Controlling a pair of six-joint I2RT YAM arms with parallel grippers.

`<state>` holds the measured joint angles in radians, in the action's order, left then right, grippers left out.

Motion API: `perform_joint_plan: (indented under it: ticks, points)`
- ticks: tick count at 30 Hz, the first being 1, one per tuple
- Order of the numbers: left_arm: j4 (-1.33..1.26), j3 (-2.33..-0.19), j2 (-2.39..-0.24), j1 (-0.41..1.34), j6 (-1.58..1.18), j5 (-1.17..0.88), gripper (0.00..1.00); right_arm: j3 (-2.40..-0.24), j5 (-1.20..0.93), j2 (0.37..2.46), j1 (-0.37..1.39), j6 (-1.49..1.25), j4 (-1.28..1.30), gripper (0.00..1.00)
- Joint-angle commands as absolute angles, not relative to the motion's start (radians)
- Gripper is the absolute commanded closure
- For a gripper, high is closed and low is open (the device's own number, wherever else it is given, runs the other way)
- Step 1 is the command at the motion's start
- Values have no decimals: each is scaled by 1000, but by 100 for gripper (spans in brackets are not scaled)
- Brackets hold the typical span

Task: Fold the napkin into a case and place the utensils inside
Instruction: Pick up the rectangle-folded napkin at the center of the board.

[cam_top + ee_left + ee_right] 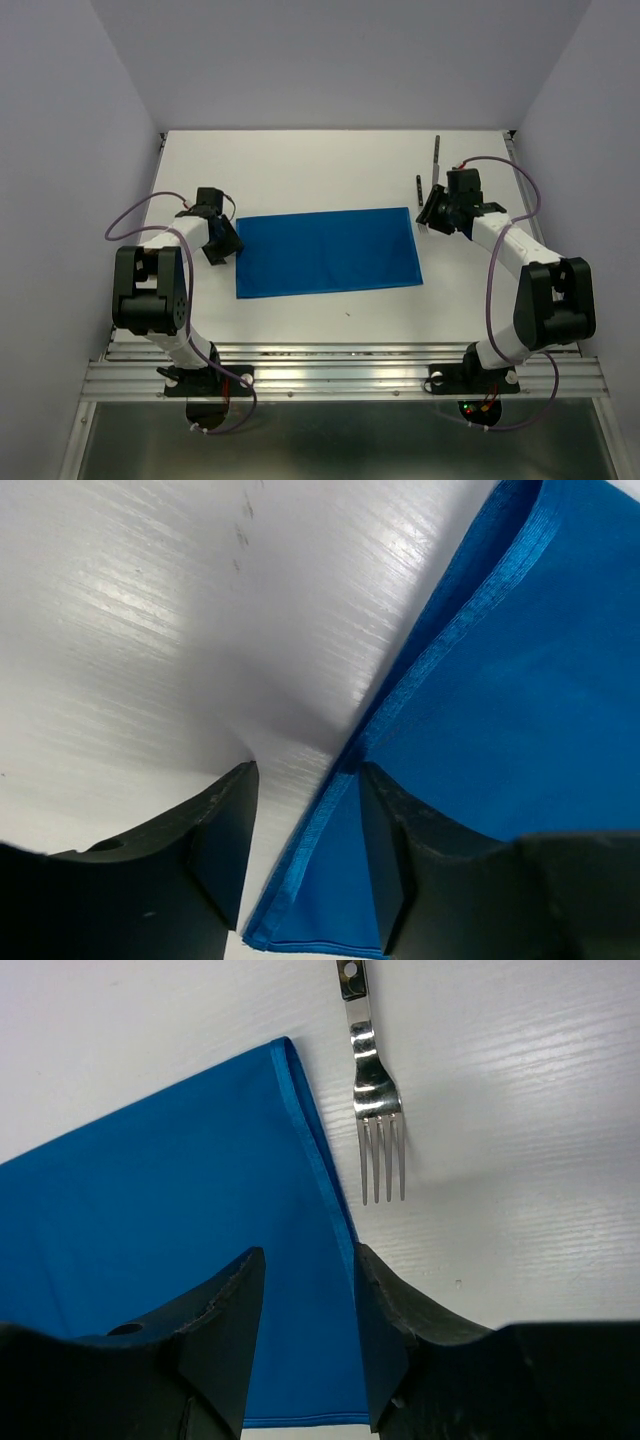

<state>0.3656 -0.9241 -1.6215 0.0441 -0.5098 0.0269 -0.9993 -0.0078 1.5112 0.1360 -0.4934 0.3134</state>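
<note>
The napkin (328, 252) lies on the table (300, 160), the fork (375, 1110) just beside its far right corner, the knife (436, 158) beyond.

Arms, pair: left arm (150, 290) with elbow folded and forearm reaching forward and inward, left tool (307, 770) pitched down, jaws parted; right arm (545, 295) in mirrored pose, right tool (308, 1252) pitched down, jaws parted.

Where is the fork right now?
In the right wrist view, the fork lies on the white table just right of the napkin, beside its hemmed edge near the corner. It is not touching the cloth, and its tines point toward the camera.
</note>
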Motion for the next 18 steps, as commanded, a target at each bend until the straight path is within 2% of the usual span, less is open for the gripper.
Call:
perform_joint_plan:
  ticks: [1,13,18]
  points:
    - [338,-884,-1614,58,-534,5,46,-1000,-14,1488,127,-483,298,53]
    - [327,-865,-1647,120,-568,31,50,-982,-15,1483,127,-486,293,54]
    - [331,-867,-1669,136,-581,67,58,-973,-17,1477,127,-489,291,53]
